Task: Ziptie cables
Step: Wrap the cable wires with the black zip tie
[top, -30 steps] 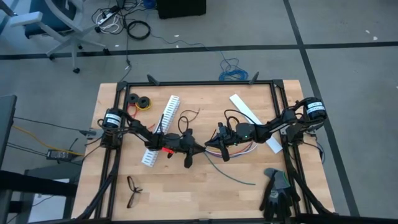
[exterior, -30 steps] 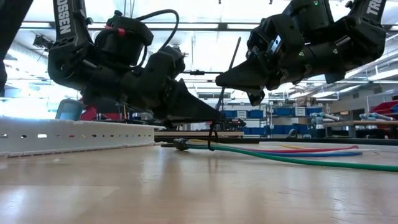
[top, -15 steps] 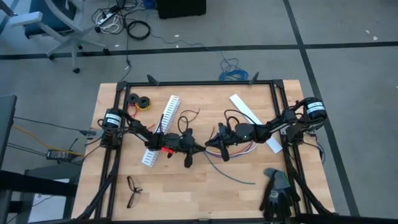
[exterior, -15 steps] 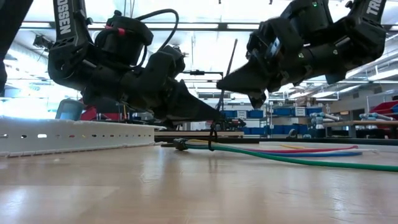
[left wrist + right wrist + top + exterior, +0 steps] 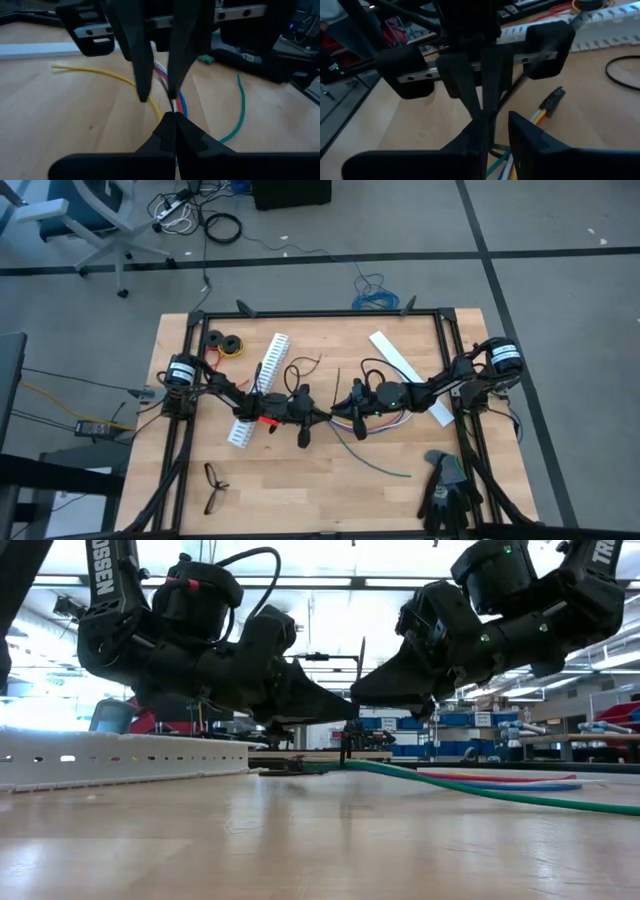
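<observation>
Wooden table (image 5: 300, 480), squarish, framed by a black rail (image 5: 320, 313) along the far edge and both sides. Open board along the near edge, apart from black glasses (image 5: 214, 485) at the near left and dark gloves (image 5: 444, 488) overhanging the near right corner. More bare wood between the white slotted strip (image 5: 259, 388) on the left and a flat white bar (image 5: 405, 372) on the right. Spools of red and yellow wire at the far left corner.

Both arms stretched low and almost level toward the table's middle, tips meeting nose to nose just above the board. Left gripper (image 5: 322, 418) (image 5: 171, 119) with fingers pressed together on the ziptie (image 5: 349, 740), a thin dark line standing up between the two tips. Right gripper (image 5: 340, 416) (image 5: 496, 131) with fingers slightly apart, a narrow gap between them, the left tips poking into that gap.

Cables (image 5: 385, 420) (image 5: 172, 97) lying under and beside the right gripper: yellow, red, blue and white strands bunched at the meeting point, a green one (image 5: 372, 464) (image 5: 500, 795) curving away toward the near right.

Hard to make out: whether the ziptie loops fully round the bundle, hidden under the tips from above. Low view cuts off both arms at the top; wrist views mostly filled by dark fingers.
</observation>
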`<state>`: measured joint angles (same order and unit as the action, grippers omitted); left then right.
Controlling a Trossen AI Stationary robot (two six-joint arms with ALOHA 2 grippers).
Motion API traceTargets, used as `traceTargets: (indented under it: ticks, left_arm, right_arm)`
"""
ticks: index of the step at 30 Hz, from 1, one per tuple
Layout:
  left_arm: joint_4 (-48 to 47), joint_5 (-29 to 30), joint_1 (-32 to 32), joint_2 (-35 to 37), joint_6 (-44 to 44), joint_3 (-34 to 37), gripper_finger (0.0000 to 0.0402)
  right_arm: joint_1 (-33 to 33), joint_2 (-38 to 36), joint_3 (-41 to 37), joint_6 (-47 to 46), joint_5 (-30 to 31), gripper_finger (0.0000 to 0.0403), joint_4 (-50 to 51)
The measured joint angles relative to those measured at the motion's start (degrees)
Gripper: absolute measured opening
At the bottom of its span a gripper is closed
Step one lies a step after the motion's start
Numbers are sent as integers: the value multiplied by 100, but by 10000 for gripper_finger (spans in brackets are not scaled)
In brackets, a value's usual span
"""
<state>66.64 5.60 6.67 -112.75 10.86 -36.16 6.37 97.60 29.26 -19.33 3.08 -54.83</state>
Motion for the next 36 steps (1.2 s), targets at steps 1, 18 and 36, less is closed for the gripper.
traceTargets:
  ticks: [1,18,36]
  left_arm:
    - [-9,8,-2,0,2,0,1]
    - [-21,53,-30,-15,160,-2,4]
    - [4,75,-30,-20,159,-2,2]
  right_arm:
    - [0,48,8,-2,0,57,-15]
    - [21,339,413,605,132,0,114]
    - [11,335,413,140,-126,36,196]
